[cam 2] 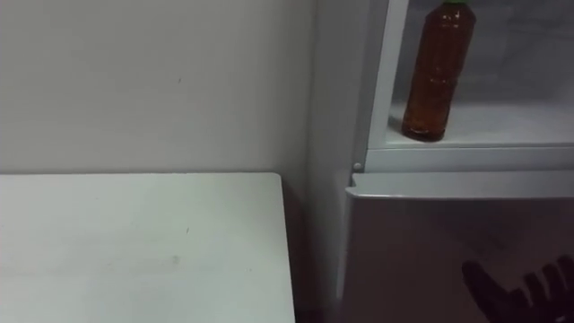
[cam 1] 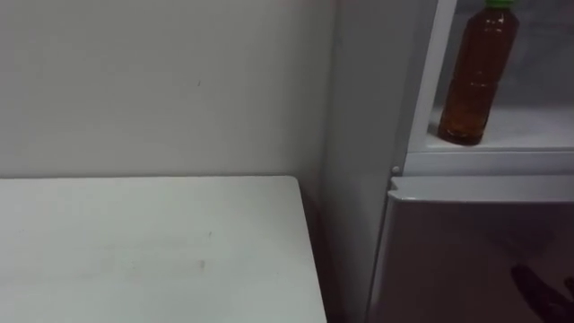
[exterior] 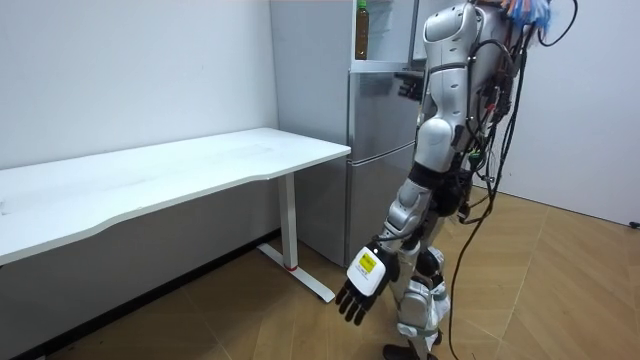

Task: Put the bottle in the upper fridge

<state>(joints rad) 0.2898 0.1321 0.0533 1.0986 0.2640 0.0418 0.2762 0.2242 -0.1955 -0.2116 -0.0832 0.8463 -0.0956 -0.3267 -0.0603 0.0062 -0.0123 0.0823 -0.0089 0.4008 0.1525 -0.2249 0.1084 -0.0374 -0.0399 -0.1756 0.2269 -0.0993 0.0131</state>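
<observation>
Green-capped amber plastic bottle [cam 1: 478,76] upright at front-left corner of white fridge shelf [cam 1: 529,126]; right hand [cam 2: 493,294] fingers spread, left hand [exterior: 360,285] fingers relaxed.

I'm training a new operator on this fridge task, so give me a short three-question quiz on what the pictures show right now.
1. True or false: the bottle lies on its side on the white table.
2. The left hand is: A) hanging low by the robot's leg, open; B) curled round the bottle; C) flat on the table.
3. Fill in: the right hand, fingers spread, shows before the ___ door of the fridge.
Key: 1 false: it stands upright on the shelf of the open upper compartment. 2 A. 3 middle.
</observation>
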